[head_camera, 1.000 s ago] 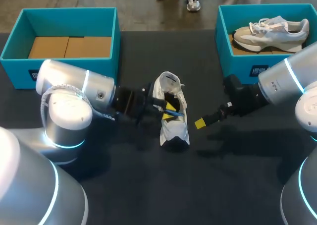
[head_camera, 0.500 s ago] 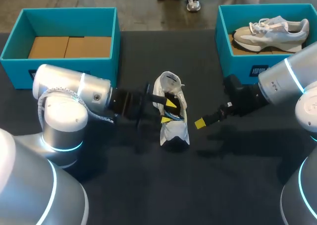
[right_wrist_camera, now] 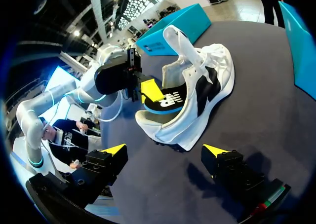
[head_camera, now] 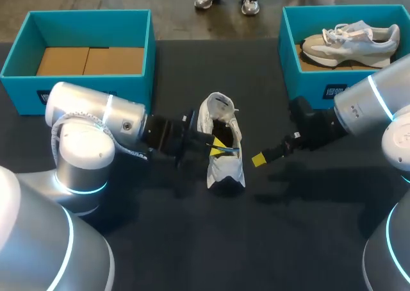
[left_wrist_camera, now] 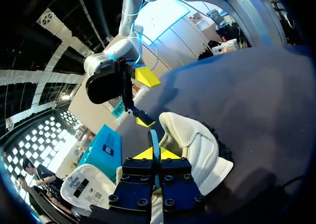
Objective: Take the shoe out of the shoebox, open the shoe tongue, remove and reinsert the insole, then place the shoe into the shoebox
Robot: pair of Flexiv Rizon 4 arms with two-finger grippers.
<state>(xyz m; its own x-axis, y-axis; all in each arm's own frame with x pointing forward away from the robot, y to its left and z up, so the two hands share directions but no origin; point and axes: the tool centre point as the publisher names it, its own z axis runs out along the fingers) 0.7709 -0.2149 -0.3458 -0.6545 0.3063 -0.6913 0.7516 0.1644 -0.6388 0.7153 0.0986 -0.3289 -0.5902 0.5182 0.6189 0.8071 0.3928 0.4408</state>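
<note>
A white shoe [head_camera: 225,168] stands on its sole mid-table, opening facing up, tongue [head_camera: 216,104] pulled up. My left gripper [head_camera: 216,150] is at the shoe's opening, shut on the blue edge of the black insole [right_wrist_camera: 165,103]. In the left wrist view the thin blue insole edge [left_wrist_camera: 154,139] stands between the closed yellow tips of the left gripper [left_wrist_camera: 157,154], with the shoe [left_wrist_camera: 197,145] just beyond. My right gripper [head_camera: 259,158] hovers open beside the shoe, apart from it. In its own view the right gripper [right_wrist_camera: 165,150] has nothing between its spread tips.
A teal shoebox [head_camera: 144,44] with a cardboard liner stands at the back left. A second teal shoebox [head_camera: 289,54] at the back right holds another pale shoe [head_camera: 352,40]. The dark table [head_camera: 192,240] stretches toward the front.
My left gripper opened a little, drew back slightly, then came forward again and shut on the insole's edge. The right arm and the shoe have stayed put.
</note>
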